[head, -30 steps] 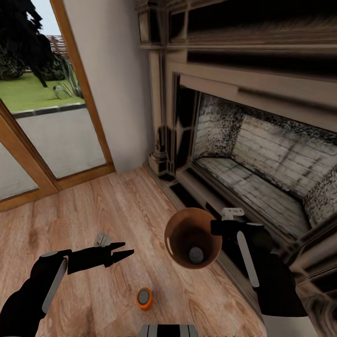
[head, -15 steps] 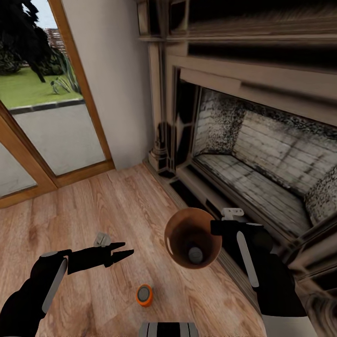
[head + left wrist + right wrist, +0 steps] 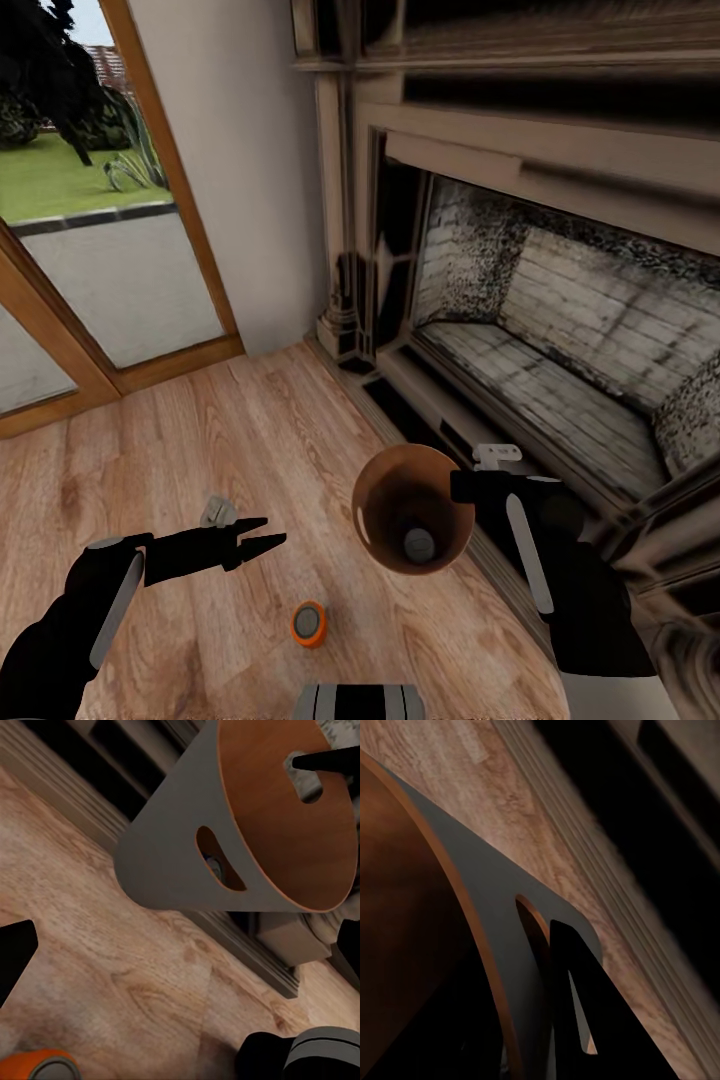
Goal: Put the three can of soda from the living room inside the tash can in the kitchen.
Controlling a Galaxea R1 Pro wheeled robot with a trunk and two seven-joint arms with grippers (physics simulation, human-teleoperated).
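1. While the head cam looks down at the wood floor (image 3: 250,440) beside the fireplace (image 3: 540,330), the right gripper (image 3: 470,487) is clamped on the rim of the tash can (image 3: 385,500); bin is lifted off the floor and tilted w/ its mouth toward the cam, just beside the hearth edge; the right wrist cam shows one dark finger (image 3: 600,1020) pressed against the bin wall by a handle slot.
2. One can of soda (image 3: 419,544) lies in the bin's bottom, grey top up; a bit of it peeks through the side slot in the left wrist cam (image 3: 214,864).
3. A second soda can (image 3: 309,624) stands upright on the floor, below and between the two arms, nearer the left; apart from both grippers; its orange edge shows at the left wrist cam's corner (image 3: 37,1066).
4. Left gripper (image 3: 262,533) hangs over the floor, pointing toward the bin, jaws wide open, nothing between them; well apart from the bin.
5. Wood-framed glass door (image 3: 110,270) at far left, w/ lawn and paving outside; pale wall (image 3: 250,180) between door and fireplace.
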